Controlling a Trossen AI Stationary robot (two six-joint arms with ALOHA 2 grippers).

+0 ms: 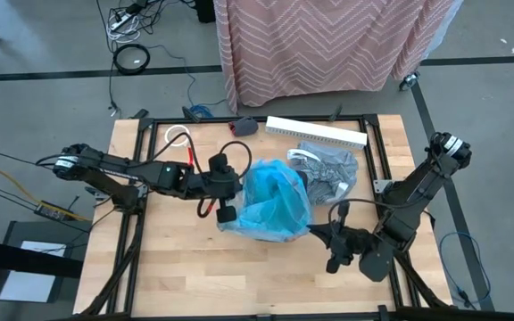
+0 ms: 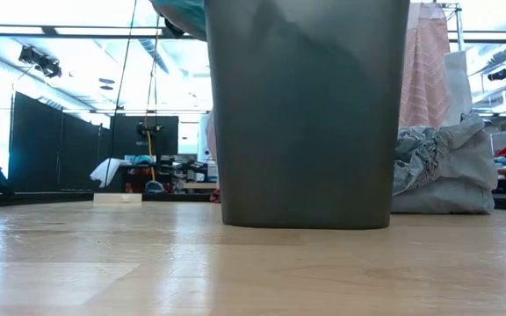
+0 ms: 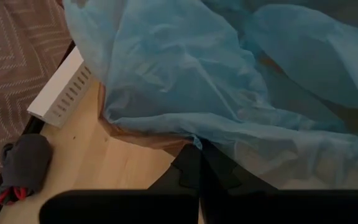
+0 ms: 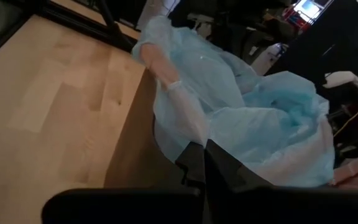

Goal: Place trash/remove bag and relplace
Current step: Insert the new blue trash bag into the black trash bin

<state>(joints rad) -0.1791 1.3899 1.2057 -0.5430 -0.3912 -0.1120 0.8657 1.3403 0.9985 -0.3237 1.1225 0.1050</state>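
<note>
**Both grippers pinch the blue bag on the bin**

Just right of the middle of the surface [image 1: 186, 276], the right gripper [image 1: 315, 231] has its fingers [image 4: 194, 163] closed to a narrow gap on a fold of the blue bag [image 1: 275, 201] at the bin's near rim. The bin [image 2: 306, 114], dark grey, stands at the middle of the surface with the blue bag draped over its mouth. On its left side the left gripper [image 1: 233, 188] pinches the bag's edge between narrow fingers [image 3: 191, 171]. Beyond the bin, toward the back right, lies the grey bag [image 1: 328, 169], crumpled, touching the bin. A white strip [image 1: 315, 132] lies along the back edge. No writing is legible.
</note>
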